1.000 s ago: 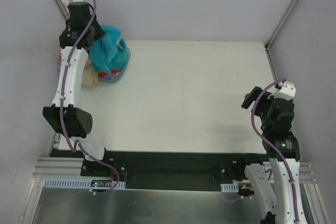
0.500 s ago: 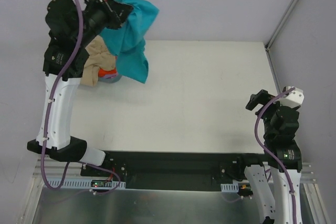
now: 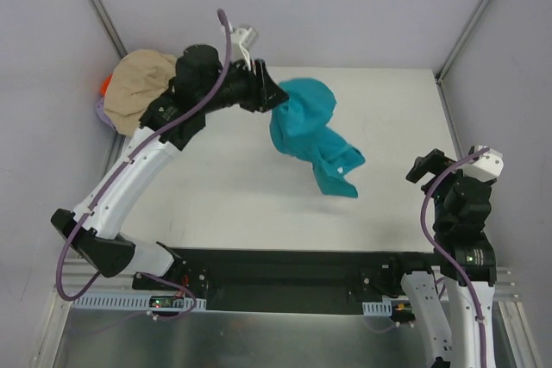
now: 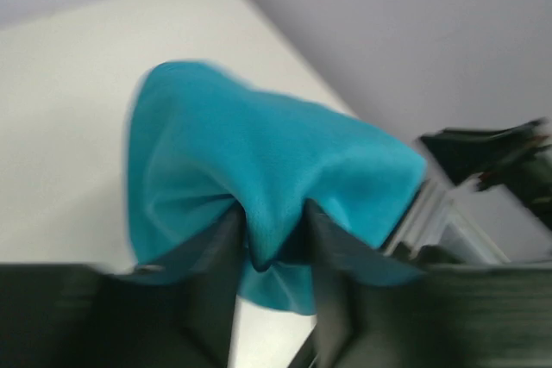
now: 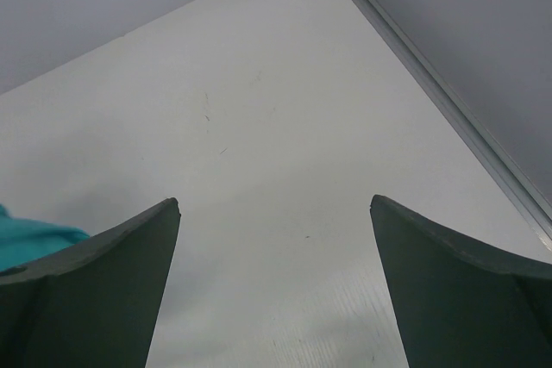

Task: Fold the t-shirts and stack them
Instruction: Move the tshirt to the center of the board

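The teal-blue t-shirt (image 3: 306, 127) hangs bunched over the middle of the white table, one end trailing down to the right. My left gripper (image 3: 269, 96) reaches out from the left and holds its upper left edge. In the left wrist view a fold of the teal t-shirt (image 4: 259, 152) sits pinched between the dark fingers of the left gripper (image 4: 272, 213). The beige t-shirt (image 3: 142, 84) lies heaped at the far left, with a sliver of the orange t-shirt (image 3: 105, 85) behind it. My right gripper (image 3: 423, 165) stands open at the right, empty (image 5: 274, 204), and a teal corner (image 5: 26, 234) shows at its left.
A bit of the lavender basket (image 3: 102, 114) shows under the beige heap at the table's far left corner. The white table (image 3: 259, 196) is walled by grey panels at the back and both sides. A metal rail (image 5: 448, 109) runs along the right edge.
My left arm has swung from the far left corner out to the right, carrying the teal t-shirt off the basket to above the table's middle. The beige t-shirt is uncovered. The right arm has barely moved.
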`<state>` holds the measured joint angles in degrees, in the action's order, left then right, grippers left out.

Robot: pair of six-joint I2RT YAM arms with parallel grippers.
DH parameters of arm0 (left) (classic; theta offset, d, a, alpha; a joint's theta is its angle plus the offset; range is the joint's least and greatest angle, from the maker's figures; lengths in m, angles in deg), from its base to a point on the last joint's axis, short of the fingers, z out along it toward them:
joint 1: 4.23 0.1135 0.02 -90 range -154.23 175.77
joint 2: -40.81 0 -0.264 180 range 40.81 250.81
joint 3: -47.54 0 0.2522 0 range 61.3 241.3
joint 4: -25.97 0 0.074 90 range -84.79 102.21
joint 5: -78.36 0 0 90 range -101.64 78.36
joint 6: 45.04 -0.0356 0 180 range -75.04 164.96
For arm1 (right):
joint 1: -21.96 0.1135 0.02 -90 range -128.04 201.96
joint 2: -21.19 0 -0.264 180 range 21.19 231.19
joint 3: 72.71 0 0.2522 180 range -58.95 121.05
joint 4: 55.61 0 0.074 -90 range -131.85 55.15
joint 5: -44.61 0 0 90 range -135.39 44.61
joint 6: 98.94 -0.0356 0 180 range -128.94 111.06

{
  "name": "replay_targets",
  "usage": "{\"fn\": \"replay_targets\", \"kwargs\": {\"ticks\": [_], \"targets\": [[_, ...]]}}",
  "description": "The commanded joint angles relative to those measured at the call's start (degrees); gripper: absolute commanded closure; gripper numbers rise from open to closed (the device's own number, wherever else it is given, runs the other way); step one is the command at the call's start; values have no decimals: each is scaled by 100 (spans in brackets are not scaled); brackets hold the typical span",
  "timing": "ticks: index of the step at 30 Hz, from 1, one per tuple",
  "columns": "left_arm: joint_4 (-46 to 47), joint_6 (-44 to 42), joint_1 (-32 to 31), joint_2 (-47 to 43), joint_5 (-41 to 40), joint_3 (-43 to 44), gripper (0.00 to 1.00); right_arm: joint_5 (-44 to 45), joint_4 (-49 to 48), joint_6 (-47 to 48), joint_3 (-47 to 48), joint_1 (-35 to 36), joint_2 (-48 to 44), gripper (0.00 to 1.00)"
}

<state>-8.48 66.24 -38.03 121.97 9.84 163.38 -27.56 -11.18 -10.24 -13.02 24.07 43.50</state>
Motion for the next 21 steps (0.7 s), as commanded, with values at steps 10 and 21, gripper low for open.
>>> {"fn": "replay_targets", "kwargs": {"ticks": [10, 21], "targets": [[-682, 1123, 717, -1075, -2552, -4283, 1, -1174, 720, -476, 374, -18, 1380, 3], [-253, 1256, 366, -743, -821, -5092, 1, -3839, 563, -995, -866, 693, 2067, 2]]}}
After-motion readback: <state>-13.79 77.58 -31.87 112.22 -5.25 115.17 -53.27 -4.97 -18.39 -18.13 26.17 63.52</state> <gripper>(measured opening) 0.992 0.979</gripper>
